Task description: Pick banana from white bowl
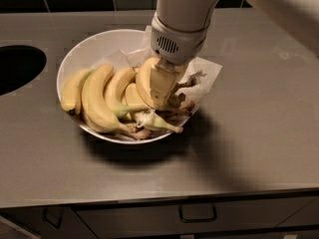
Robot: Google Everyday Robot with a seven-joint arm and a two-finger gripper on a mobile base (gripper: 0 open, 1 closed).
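- Camera view: the bowl (pixel 73 57) sits left of centre on a grey counter (pixel 259 138). It is lined with crumpled paper (pixel 205 74) that spills over its right rim.
- The banana (pixel 142 79), short and plump, lies in the right half of the bowl, just right of three longer bananas (pixel 97 101). Its long axis runs roughly from the top of the frame to the bottom, curving toward lower right.
- The gripper (pixel 162 89) comes down from the top centre of the frame on a thick white arm (pixel 182 14) and reaches into the bowl right at the banana. Its pale lower part covers the banana's right side, so only the left flank shows.
- The banana therefore lies directly at the gripper, a little to its left in the frame, with no gap visible between them.
- I cannot tell whether the gripper is closed on the banana or merely set against it, because its own body hides the contact.
- My judgement is that the coming move is a straight lift, and it depends on a firm grip, since the neighbouring banana touches the short one's left side.
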